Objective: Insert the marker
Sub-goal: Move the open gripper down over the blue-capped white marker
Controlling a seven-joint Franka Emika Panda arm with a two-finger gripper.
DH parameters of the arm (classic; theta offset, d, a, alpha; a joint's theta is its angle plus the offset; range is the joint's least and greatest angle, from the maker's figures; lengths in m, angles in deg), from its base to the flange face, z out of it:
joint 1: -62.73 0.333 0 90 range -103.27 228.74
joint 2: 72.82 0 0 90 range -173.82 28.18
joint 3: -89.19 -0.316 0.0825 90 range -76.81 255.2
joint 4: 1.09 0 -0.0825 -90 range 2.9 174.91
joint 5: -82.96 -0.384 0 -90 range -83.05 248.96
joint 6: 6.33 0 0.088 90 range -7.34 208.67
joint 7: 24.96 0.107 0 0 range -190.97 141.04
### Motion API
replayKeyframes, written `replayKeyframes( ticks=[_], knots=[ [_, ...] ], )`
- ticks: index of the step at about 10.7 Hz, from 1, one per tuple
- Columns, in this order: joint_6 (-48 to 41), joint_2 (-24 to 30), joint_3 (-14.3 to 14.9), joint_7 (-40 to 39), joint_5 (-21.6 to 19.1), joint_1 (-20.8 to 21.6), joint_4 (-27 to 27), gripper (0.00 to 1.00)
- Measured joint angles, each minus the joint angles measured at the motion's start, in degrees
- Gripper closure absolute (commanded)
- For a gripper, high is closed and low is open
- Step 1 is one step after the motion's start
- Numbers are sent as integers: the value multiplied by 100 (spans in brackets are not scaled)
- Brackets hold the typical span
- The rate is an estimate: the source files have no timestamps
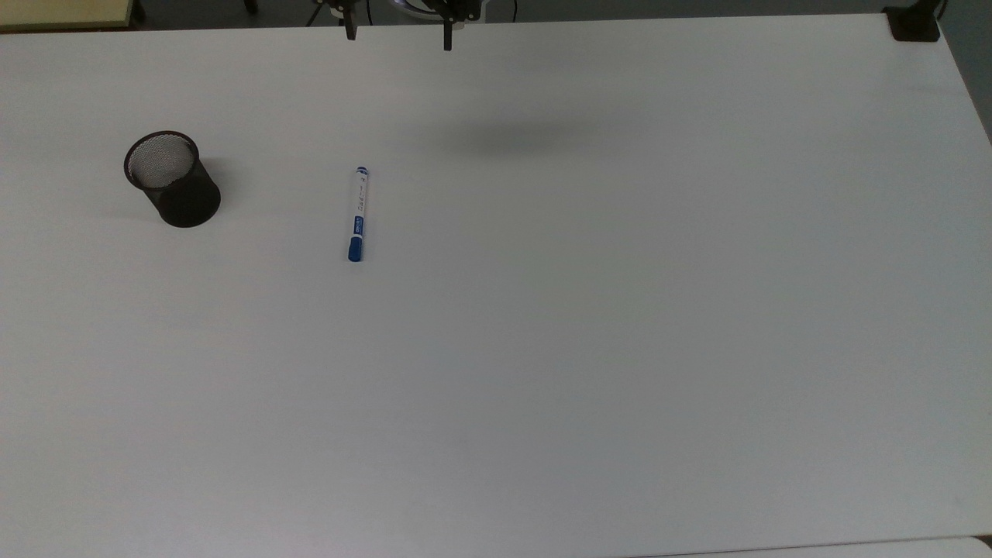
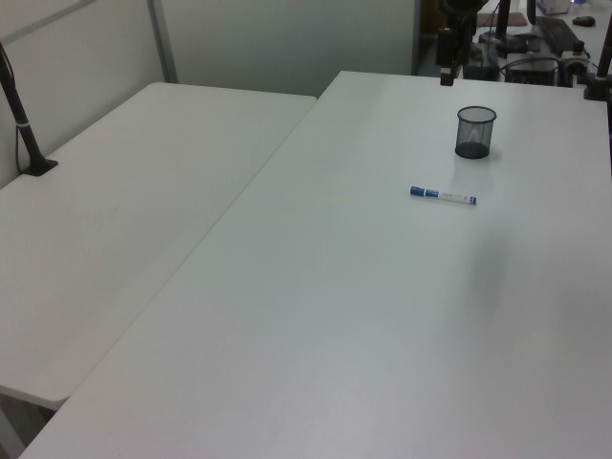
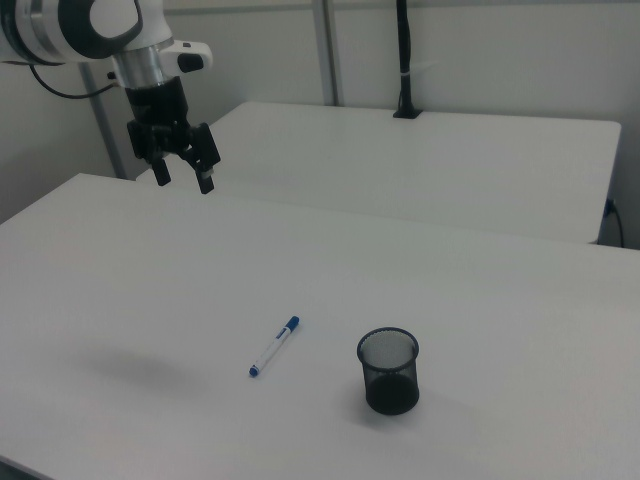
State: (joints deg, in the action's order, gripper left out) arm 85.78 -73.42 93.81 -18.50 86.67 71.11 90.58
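Observation:
The marker (image 1: 358, 215), white-barrelled with a blue cap, lies flat on the white table (image 1: 589, 325); I also see the marker (image 2: 443, 195) in the left view and the marker (image 3: 275, 346) in the right view. A black mesh cup (image 1: 172, 178) stands upright to the top view's left of it, seen again as the cup (image 2: 474, 132) and the cup (image 3: 389, 370). My gripper (image 3: 184, 180) hangs open and empty high above the table, well away from both; its fingertips (image 1: 447, 40) poke in at the top view's upper edge.
A second white table (image 2: 124, 210) adjoins on the left view's left. A black post (image 3: 404, 60) is clamped at the far table edge, and a black clamp (image 1: 914, 25) sits at the top view's upper right corner. Wide bare tabletop surrounds the marker.

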Motion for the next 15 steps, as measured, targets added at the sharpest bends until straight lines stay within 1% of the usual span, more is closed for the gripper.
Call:
replayKeyframes(
  ticks=[7, 11, 12, 15],
  knots=[
    [0, -7, 0, 5, 0, -3, 0, 0],
    [63, -150, 14, 5, 5, -15, 6, 0],
    [198, -263, 28, 16, 22, -77, 11, 0],
    [793, -706, 45, 16, 24, -446, 34, 0]
  ],
)
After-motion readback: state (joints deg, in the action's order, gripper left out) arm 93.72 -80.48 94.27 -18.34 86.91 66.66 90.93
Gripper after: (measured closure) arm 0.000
